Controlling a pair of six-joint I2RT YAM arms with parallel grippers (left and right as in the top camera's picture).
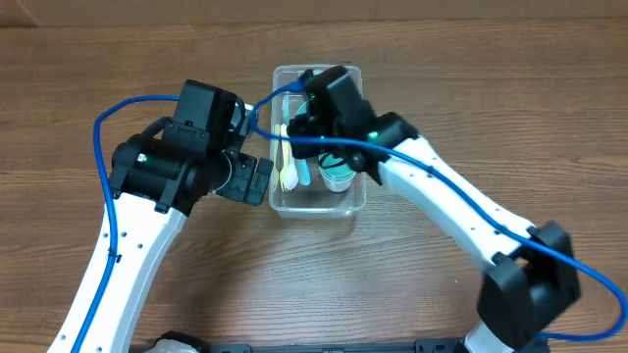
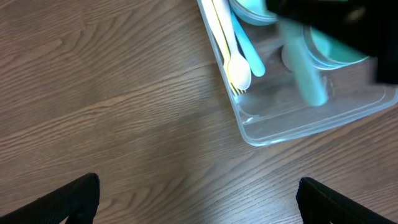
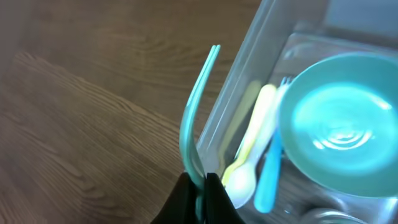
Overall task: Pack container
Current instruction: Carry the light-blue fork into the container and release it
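The right arm (image 1: 432, 178) hides part of the container (image 1: 316, 210).

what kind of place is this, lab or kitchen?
Likely a robotics lab bench, not a kitchen: left arm and right arm with blue cables over a wood-grain table, one clear container of plastic cutlery staged.

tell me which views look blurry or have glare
Overhead: sharp except for the blurred right arm, and evenly lit, the container easy to read. Left wrist: wood grain crisp, but the right arm across the top corner is a dark smear. Right wrist: soft throughout; the teal fork in the right gripper is fuzzy, and the teal bowl shows a bright glare patch.
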